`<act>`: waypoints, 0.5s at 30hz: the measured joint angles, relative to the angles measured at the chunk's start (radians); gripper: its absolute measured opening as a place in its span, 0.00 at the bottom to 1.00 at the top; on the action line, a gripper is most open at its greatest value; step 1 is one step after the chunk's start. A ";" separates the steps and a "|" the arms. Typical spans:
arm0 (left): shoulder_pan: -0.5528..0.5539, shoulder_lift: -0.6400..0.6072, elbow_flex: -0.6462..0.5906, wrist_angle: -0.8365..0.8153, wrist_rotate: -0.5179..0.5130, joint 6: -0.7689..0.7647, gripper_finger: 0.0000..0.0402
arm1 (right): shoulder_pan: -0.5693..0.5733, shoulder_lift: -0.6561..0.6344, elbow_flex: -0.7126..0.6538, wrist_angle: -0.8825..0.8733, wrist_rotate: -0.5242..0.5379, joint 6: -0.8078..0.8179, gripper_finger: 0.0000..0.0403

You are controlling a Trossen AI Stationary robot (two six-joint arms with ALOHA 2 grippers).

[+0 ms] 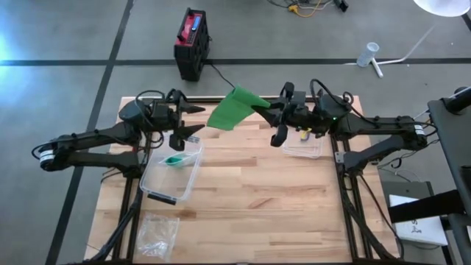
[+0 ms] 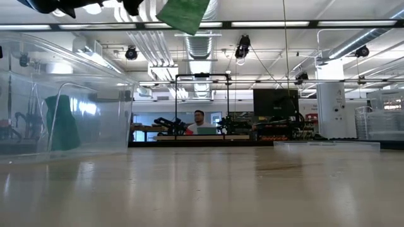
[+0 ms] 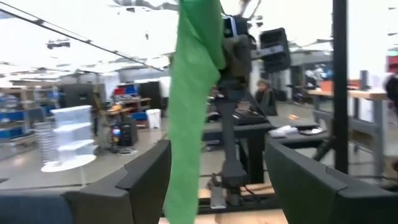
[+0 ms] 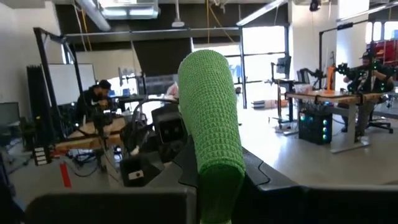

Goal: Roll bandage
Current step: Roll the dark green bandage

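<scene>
Between both arms' jaws, green bandage [image 1: 233, 109], right end clamped.

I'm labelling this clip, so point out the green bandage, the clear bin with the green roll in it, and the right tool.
green bandage [image 1: 232, 110]: high view, middle of the hanging strip.
clear bin [image 1: 166, 196]: high view, near rim.
right tool [image 1: 266, 109]: high view, between its fingertips, shut on the bandage's end.
</scene>
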 joint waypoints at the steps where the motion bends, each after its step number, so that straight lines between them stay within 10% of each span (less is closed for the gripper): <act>1: 0.000 -0.003 0.000 0.001 -0.022 -0.005 0.61 | 0.000 -0.001 0.005 -0.003 0.000 0.000 0.08; 15: 0.001 -0.039 0.000 0.004 -0.076 -0.055 0.59 | 0.031 -0.010 0.031 -0.018 -0.009 -0.012 0.08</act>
